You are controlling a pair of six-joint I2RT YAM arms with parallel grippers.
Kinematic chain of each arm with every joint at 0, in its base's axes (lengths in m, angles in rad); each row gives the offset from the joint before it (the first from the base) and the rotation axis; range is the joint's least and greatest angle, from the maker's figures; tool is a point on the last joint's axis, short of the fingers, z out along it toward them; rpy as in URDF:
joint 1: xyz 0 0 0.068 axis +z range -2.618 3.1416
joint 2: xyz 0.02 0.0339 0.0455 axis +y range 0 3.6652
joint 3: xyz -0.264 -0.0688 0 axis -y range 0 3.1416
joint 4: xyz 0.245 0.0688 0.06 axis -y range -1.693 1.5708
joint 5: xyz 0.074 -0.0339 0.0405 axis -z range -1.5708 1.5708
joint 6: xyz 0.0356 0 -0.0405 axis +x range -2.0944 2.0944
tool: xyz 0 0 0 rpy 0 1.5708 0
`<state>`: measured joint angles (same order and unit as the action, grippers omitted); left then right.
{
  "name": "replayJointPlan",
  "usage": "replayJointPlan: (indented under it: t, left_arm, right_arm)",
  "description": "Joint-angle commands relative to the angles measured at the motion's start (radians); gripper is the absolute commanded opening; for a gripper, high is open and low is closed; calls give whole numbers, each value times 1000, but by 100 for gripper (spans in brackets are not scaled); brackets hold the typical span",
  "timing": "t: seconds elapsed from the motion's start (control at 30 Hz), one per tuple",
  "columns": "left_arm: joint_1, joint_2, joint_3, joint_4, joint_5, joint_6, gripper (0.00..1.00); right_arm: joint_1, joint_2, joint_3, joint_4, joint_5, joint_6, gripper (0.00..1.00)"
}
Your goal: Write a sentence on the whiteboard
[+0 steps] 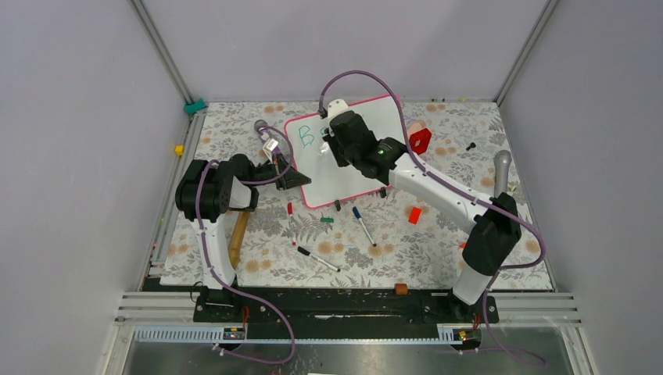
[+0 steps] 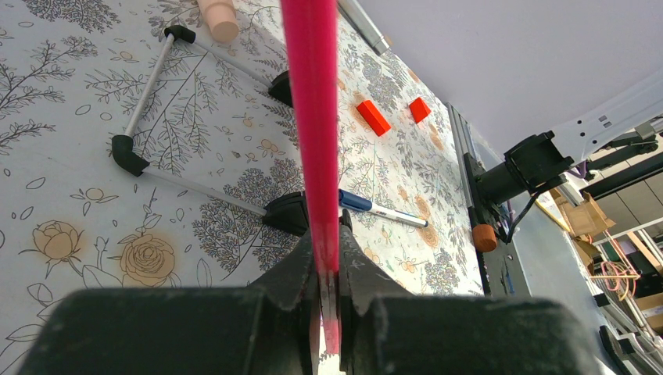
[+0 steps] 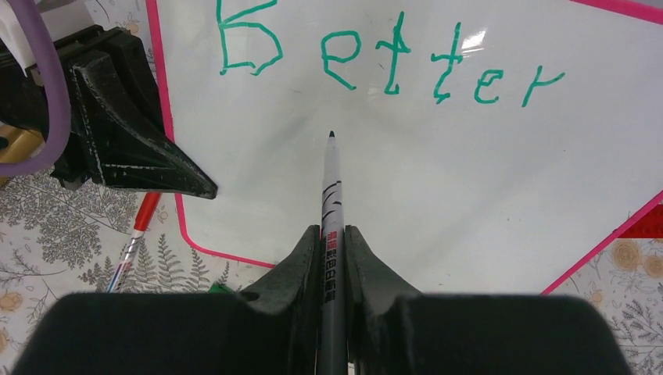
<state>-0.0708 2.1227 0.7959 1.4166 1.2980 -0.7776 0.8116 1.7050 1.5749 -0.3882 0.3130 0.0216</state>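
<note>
Reading only "Better" in green, the sentence [image 3: 391, 66] runs along the far edge of the whiteboard [image 3: 469, 180], which sits on the floral surface [image 1: 266, 262] between the 2 arms. Over it, the right jaws clench a marker [image 3: 329, 195], tip poised just below that word, probably to begin line 2. At the board's side, the left jaws grip its pink frame [image 2: 313, 117], apparently to steady it. The marker's label is unreadable. Spare pens [image 1: 362, 225] lie near the board's front edge.

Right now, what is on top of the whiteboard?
The whiteboard carries the green word Better; the right hand holds a marker over the blank part below. In the top view, the right arm hides most of that word.
</note>
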Motion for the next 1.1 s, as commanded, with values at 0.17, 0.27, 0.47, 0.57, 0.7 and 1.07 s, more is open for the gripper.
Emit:
replayJointPlan:
  t: [0.17, 0.27, 0.47, 0.57, 0.7, 1.07]
  left_arm:
    - [-21, 25, -7, 43, 135, 87, 0]
    - [-21, 25, -7, 44, 136, 87, 0]
    - [-21, 27, -6, 43, 135, 86, 0]
    - [-21, 26, -6, 44, 135, 86, 0]
    - [-21, 26, -5, 44, 136, 85, 0]
    - [-21, 27, -6, 44, 138, 84, 0]
  right_arm:
    - [34, 62, 94, -45, 79, -16, 0]
    - [34, 75, 102, -55, 101, -15, 0]
    - [33, 92, 107, -58, 103, -17, 0]
    - [34, 100, 117, -58, 105, -16, 0]
    - [34, 112, 127, -59, 113, -16, 0]
    - [34, 139, 146, -76, 127, -16, 0]
